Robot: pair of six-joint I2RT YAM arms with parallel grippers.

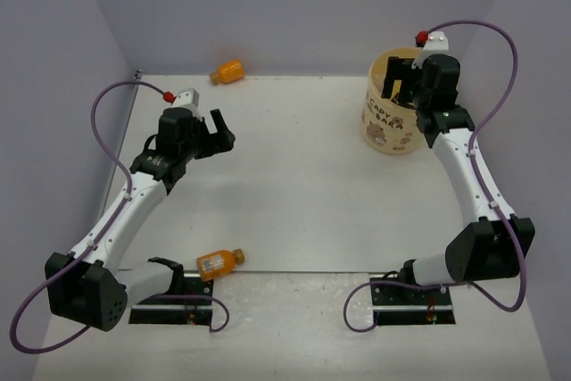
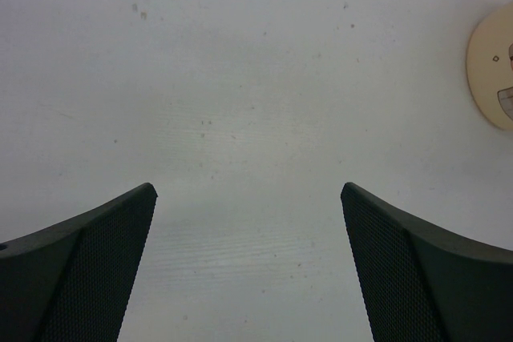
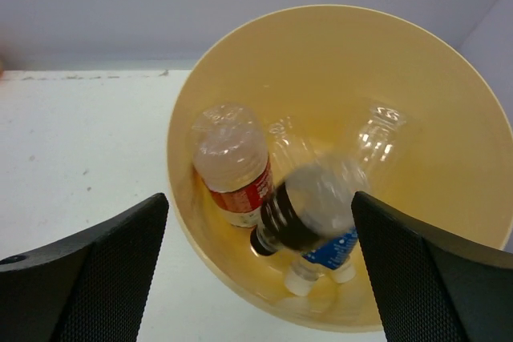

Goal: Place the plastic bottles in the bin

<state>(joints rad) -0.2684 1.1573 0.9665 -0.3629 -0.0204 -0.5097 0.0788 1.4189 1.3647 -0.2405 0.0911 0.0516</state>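
The right pincer (image 3: pixel 260 195) is spread wide directly above the bin (image 3: pixel 337 62), apparently letting the black-labelled bottle (image 3: pixel 303 210) drop inside; the left pincer (image 2: pixel 248 188), also open, hovers over the table (image 2: pixel 240 78) well apart from the bin.

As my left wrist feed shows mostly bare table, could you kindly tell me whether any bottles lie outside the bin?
Observer: Yes, one orange bottle lies beside the left arm's base.
Operator: Thank you. Is there another?
Observer: A second orange bottle lies at the far edge of the table.
Operator: And where is the right pincer?
Observer: The right pincer hangs open over the bin.
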